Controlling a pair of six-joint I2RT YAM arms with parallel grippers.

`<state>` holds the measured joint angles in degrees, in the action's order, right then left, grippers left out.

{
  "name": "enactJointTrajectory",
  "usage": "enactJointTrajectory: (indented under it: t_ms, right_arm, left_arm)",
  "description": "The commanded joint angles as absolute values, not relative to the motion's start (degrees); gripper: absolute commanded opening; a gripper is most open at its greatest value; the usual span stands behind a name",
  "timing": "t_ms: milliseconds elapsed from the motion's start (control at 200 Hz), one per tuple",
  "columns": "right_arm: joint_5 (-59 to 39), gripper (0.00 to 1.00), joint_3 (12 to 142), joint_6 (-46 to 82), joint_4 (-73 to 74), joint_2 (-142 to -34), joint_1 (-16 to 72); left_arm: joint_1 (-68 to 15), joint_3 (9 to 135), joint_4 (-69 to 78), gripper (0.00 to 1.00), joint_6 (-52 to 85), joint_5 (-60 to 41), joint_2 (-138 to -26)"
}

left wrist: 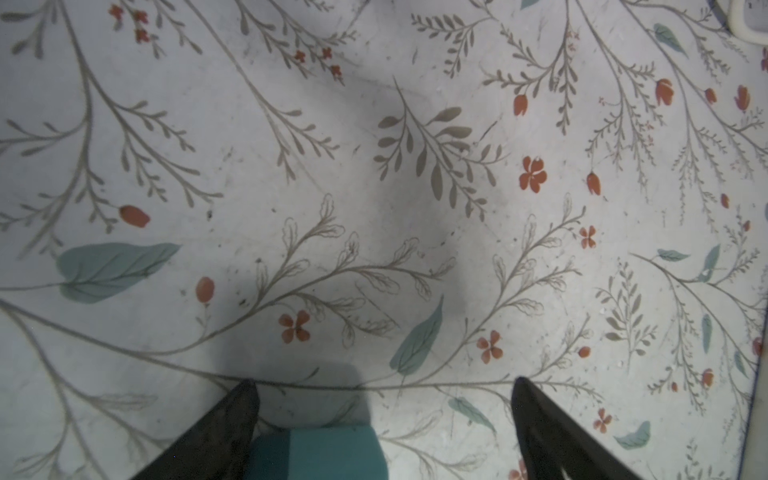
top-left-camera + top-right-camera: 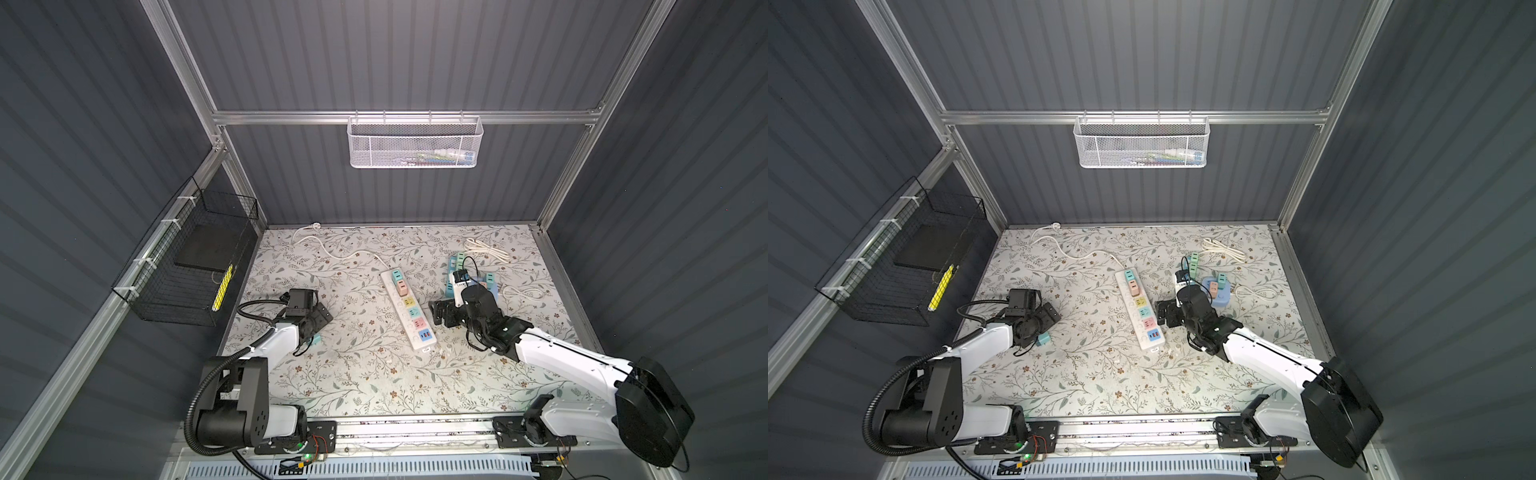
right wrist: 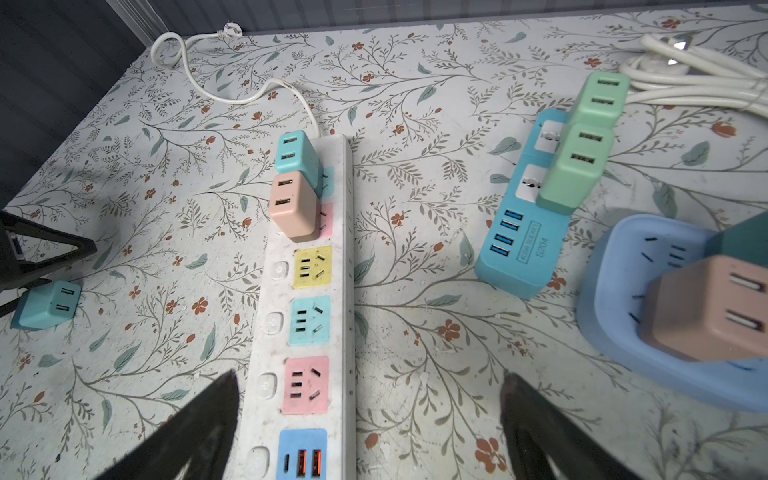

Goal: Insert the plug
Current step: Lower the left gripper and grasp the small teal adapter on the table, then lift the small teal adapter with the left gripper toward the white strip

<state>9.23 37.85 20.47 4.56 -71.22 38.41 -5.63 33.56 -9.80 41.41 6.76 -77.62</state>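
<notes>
Stock as I see it from my station, near edge first.

1. Desk, floral covering; both arm bases on the near rail.
2. Left arm. Jaws spread wide, low over the desk and pinching nothing.
3. Teal plug, the task's piece. I find it lying on the desk at the left, between the left jaws. It sits close against one finger and clear of the other, well apart from every socket.
4. Right arm. Jaws spread, holding nothing, just right of the white strip's near end.
5. White power strip, mid-desk, running away from me. A teal charger and a peach charger sit in its far sockets. The yellow socket and the two in front of it are bare.
6. Blue power strip, right of centre, carrying two green chargers.
7. Pale blue round socket block, with a peach charger seated in it.
8. White cord bundle, far right corner.
9. Black wire basket, left wall.
10. White mesh basket, back rail; I cannot make out its contents.
</notes>
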Motion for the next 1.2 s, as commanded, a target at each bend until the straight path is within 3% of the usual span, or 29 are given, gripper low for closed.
enactJointTrajectory:
  t_ms: [0,300,570,740,956,1196]
  right_arm:
    - [9.9,0.97,37.2,20.7,5.0,-70.1,38.5]
    - [9.4,0.97,37.4,20.9,5.0,-70.8,38.5]
    - [8.7,0.98,37.5,21.0,4.9,-71.2,38.6]
    - [7.9,0.96,37.7,21.2,5.1,-71.5,38.5]
    - [7.9,0.96,37.7,21.1,4.9,-71.6,38.6]
    - [7.8,0.96,37.8,21.0,4.8,-71.6,38.6]
  left_arm:
    - [-7.0,31.9,-12.4,0.94,43.0,3.8,-76.1]
    - [-14.8,30.6,-17.0,0.93,46.9,5.5,-71.8]
    - [-19.6,30.8,-18.7,0.84,48.0,6.5,-69.6]
    - [-20.8,36.7,-24.9,0.78,40.0,9.8,-74.3]
    - [-27.9,44.5,-30.3,0.79,35.3,15.4,-83.0]
    - [-30.5,46.3,-29.0,0.76,35.0,11.2,-83.2]
